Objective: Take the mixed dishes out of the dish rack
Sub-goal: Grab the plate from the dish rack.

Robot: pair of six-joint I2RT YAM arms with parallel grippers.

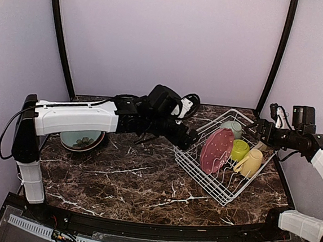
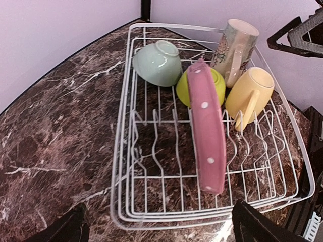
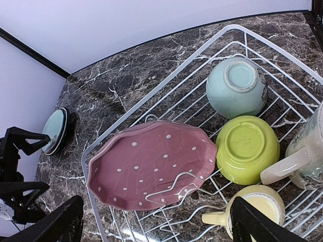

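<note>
While left gripper (image 2: 164, 229) hangs open, dotted plate (image 2: 207, 136) on edge just ahead

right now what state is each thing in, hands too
dish rack, loaded, five dishes inside
pink dotted plate, on edge in a slot, leaning
mint bowl, tipped over, base showing
lime-green bowl, tipped over, base showing
yellow mug, lying tilted, empty
cream-grey mug, leaning in the rack
stacked plates, out of the rack, flat on the table
left hand, open, empty
right hand, open, empty
</note>
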